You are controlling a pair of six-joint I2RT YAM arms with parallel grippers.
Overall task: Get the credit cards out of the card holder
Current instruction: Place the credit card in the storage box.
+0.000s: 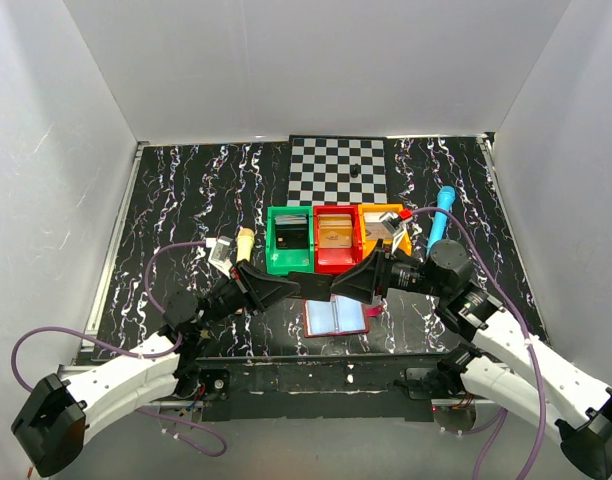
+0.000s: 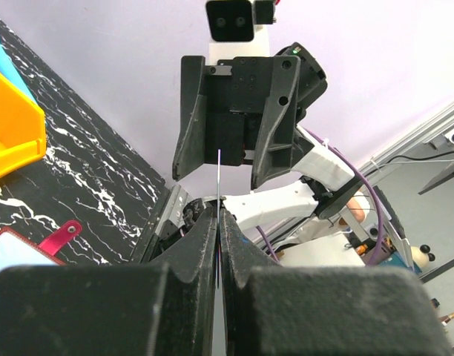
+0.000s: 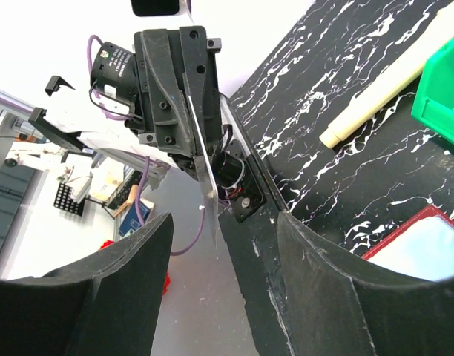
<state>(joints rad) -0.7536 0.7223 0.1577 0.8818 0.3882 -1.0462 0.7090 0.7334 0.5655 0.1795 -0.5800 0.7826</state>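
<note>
The card holder [image 1: 336,316] lies open on the marbled table, pale blue-grey inside with a red border; its corner shows in the left wrist view [image 2: 12,256] and the right wrist view [image 3: 427,248]. Above it, my left gripper [image 1: 294,287] is shut on a thin credit card [image 1: 318,285], seen edge-on between its pads [image 2: 219,174]. My right gripper [image 1: 344,284] faces it with jaws open around the card's free end [image 3: 203,163], not touching it. In the right wrist view the open jaws [image 3: 223,222] hold nothing.
Green [image 1: 290,240], red [image 1: 335,238] and orange [image 1: 384,228] bins stand in a row just behind the grippers. A checkerboard mat [image 1: 338,168] lies farther back. A blue cylinder [image 1: 441,215] sits right of the bins, a cream stick [image 1: 245,242] left of them.
</note>
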